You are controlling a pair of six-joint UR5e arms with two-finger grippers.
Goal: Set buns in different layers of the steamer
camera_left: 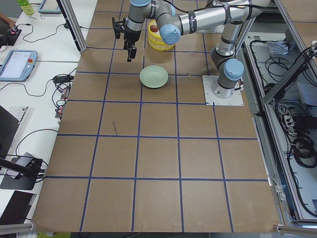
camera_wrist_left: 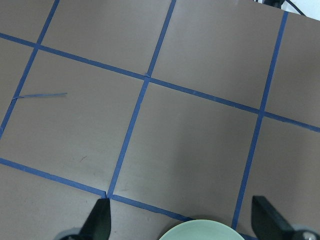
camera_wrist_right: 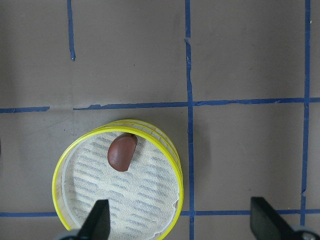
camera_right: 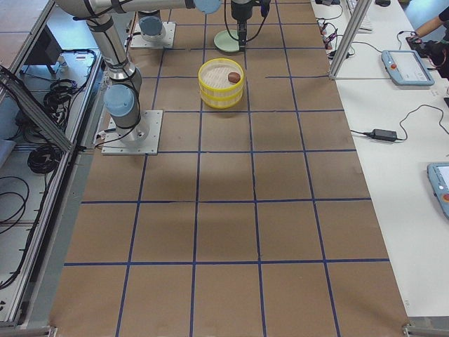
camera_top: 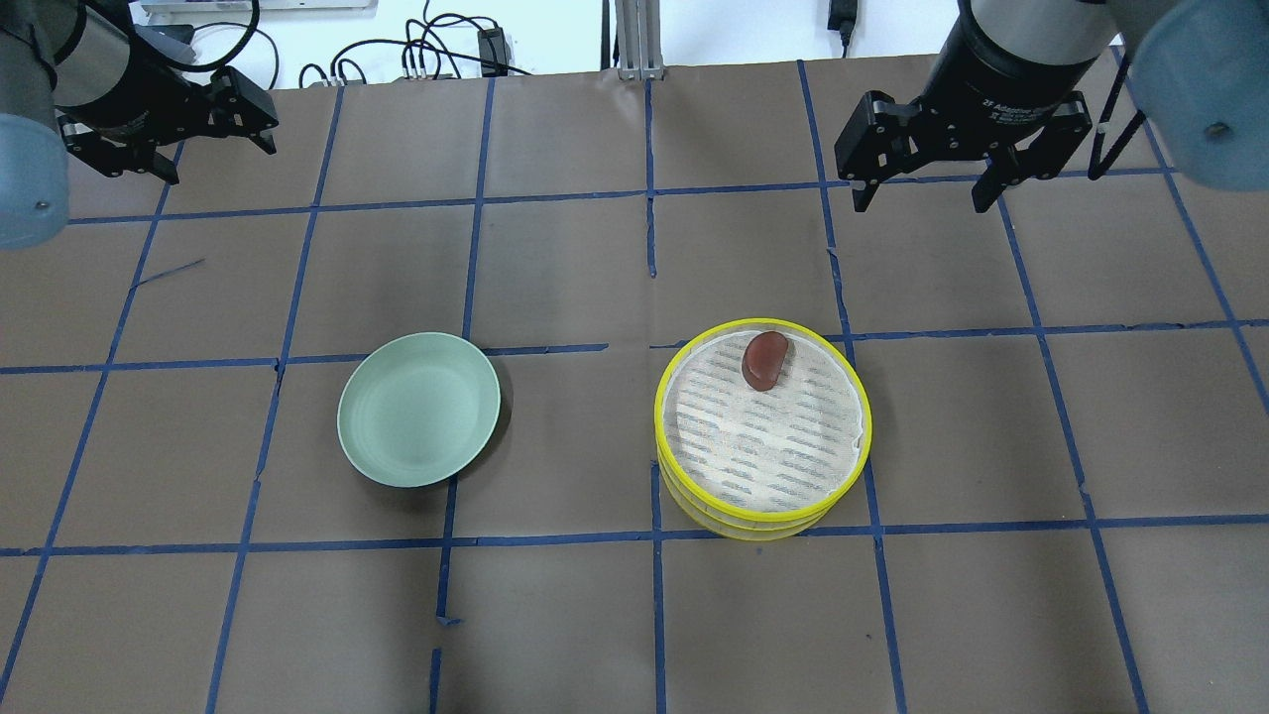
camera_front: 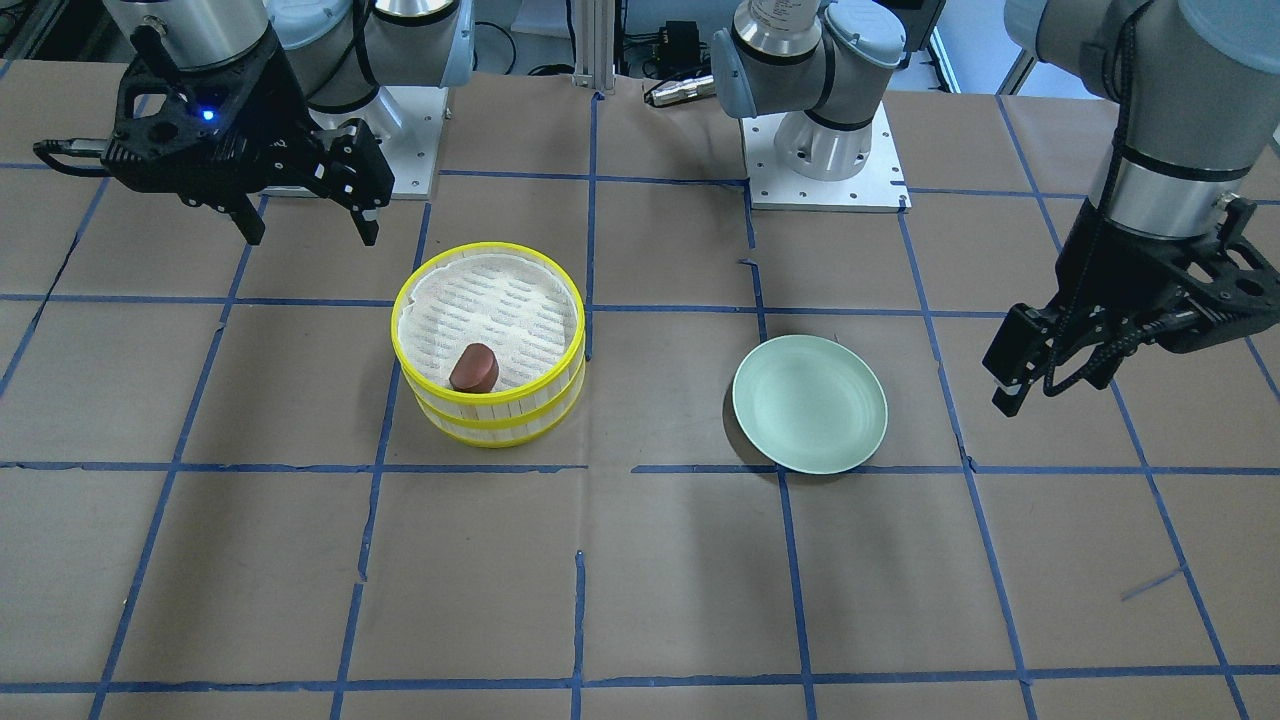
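Right pincer [camera_top: 922,198]: spread, raised over the table [camera_top: 555,615].
Left pincer [camera_top: 218,159]: spread, raised.
Steamer [camera_top: 684,476]: stacked two high, below the right pincer and nearer the robot.
Bun [camera_top: 765,360]: brown, in the steamer's top, by the rim nearest the right pincer.
Plate [camera_top: 418,409]: below the left pincer, nearer the robot.

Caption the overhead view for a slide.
Brown bun in top steamer tray, green plate alongside; left gripper and right gripper open.

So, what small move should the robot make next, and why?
Probably retract both arms and stop. The reddish-brown bun lies in the top layer, stacked on the lower layer; the plate is empty; the left gripper and right gripper hang open. The white bun is not visible, perhaps hidden underneath.
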